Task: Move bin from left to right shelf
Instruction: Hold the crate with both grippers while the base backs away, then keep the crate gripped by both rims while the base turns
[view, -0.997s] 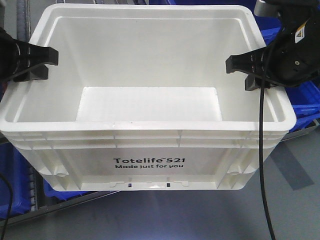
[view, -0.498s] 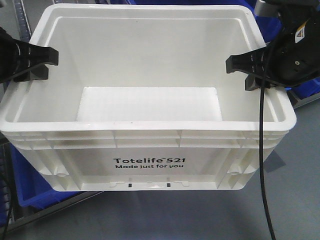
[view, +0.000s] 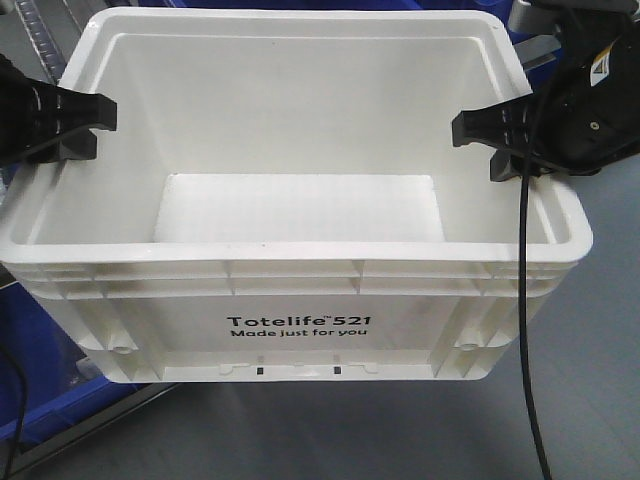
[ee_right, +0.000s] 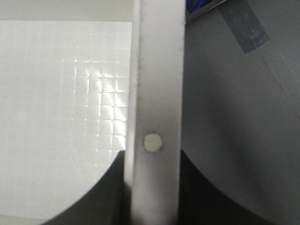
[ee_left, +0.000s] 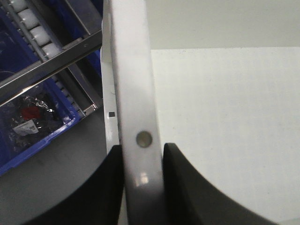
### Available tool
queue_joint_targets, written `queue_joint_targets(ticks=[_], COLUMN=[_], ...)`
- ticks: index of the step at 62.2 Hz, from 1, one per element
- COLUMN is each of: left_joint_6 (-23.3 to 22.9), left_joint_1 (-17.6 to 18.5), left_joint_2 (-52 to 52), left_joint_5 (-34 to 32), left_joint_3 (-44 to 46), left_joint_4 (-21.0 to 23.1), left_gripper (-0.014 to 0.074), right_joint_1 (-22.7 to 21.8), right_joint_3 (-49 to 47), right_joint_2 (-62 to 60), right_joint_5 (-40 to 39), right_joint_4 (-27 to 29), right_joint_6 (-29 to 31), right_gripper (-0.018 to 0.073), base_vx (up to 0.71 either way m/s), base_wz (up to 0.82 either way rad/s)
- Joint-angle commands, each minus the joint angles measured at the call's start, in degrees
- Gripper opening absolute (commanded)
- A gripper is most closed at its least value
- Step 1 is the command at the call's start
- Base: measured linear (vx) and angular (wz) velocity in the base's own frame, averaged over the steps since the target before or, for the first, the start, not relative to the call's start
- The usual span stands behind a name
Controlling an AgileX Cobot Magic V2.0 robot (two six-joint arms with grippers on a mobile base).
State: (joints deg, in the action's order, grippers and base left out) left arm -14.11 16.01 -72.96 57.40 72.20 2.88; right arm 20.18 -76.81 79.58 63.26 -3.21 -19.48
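- Left gripper: matte black, squared fingers
- Right gripper: same black, bulkier housing carrying a small white label
- Thin black cable trailing below it

A blue bin sits low on the near left, with a grey metal rail slanting beside it over the grey floor. The left wrist view shows a row of white rollers in a metal frame. Next to it, a blue crate holds a clear packet with something red inside. In the right wrist view, a strip of grey tape lies on the floor.
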Motion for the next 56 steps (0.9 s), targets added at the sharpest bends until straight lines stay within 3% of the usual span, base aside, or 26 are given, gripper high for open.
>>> queue_joint_targets(ticks=[1, 56], left_joint_6=[0.99, 0.99], left_joint_1=[0.19, 0.19], left_joint_2=[2.48, 2.48], left_joint_5=[-5.19, -5.19], left_joint_3=[2.09, 2.09], left_joint_4=[-1.89, -1.89], left_gripper=[0.0152, 0.0152], right_joint_1=[-0.45, -0.45], right_joint_3=[-2.12, -2.12], right_joint_2=[-3.04, -3.04], right_joint_5=[-5.54, -5.54], right_joint_4=[-2.7, -2.7], right_joint_6=[0.12, 0.12], right_gripper=[0.0029, 0.0029], base_vx=[-0.02, 0.03], base_wz=[-0.25, -0.27])
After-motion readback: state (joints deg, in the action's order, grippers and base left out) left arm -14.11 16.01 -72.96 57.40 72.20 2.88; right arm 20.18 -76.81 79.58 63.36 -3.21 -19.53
